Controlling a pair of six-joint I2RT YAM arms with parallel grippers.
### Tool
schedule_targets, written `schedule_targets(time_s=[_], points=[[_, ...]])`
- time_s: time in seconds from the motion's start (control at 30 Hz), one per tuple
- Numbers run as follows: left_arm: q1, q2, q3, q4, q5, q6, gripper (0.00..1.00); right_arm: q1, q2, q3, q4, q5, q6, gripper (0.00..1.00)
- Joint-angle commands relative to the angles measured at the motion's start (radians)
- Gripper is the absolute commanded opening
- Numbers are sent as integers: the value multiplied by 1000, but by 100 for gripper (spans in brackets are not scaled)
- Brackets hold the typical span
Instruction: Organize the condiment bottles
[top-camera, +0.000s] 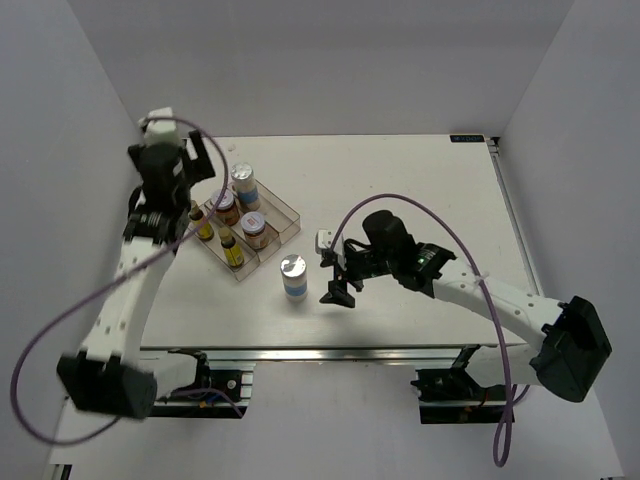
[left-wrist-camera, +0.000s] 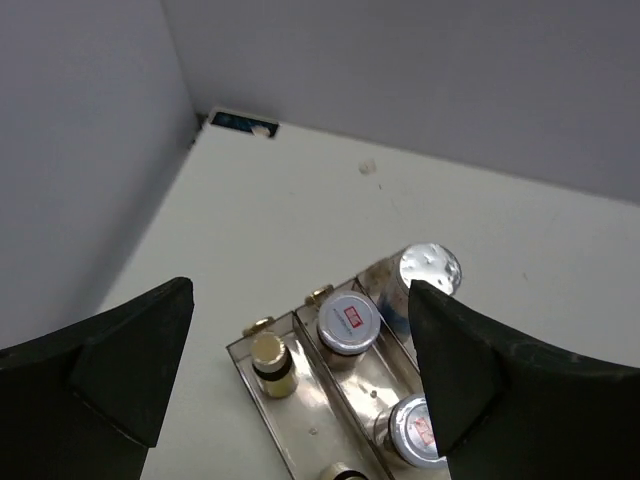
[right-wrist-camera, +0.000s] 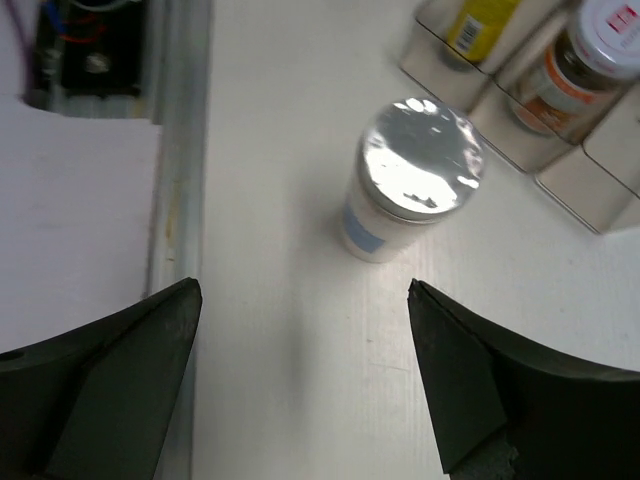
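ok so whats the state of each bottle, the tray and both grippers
clear divided tray: flat on the table
loose silver-lidded jar: upright on the table, outside the tray
second silver-lidded jar: upright, at the tray's far end
brownish jars: both upright, lidded, middle lane
yellow bottles: both upright, capped, left lane
left gripper: open, empty, above the tray
right gripper: open, empty, by the loose jar

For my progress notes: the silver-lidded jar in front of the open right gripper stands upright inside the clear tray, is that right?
Not quite. The silver-lidded jar does stand upright in front of the open right gripper, but on the table just outside the clear tray, not inside it. The top external view shows this; the right wrist view agrees.
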Motion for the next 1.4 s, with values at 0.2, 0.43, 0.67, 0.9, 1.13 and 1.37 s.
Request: schedule_targets(time_s=[0.2,0.43,0.67,0.9,1.13,1.37], points=[[4,-591,-535,190,-226,-51,98,104,188,41,111,349,86,89],[3,-737,-597,115,-251,-63,98,152,294,64,166,326,118,89],[4,-754,-598,126,-221,-57,98,152,295,28,366,355,183,89],[3,-777,-609,139,-222,-46,98,152,385,140,390,364,253,89],[4,-772,-615,147,-188,-41,98,152,432,157,436,397,281,85],[3,-769,-617,149,-174,-40,98,152,401,130,462,400,267,38]])
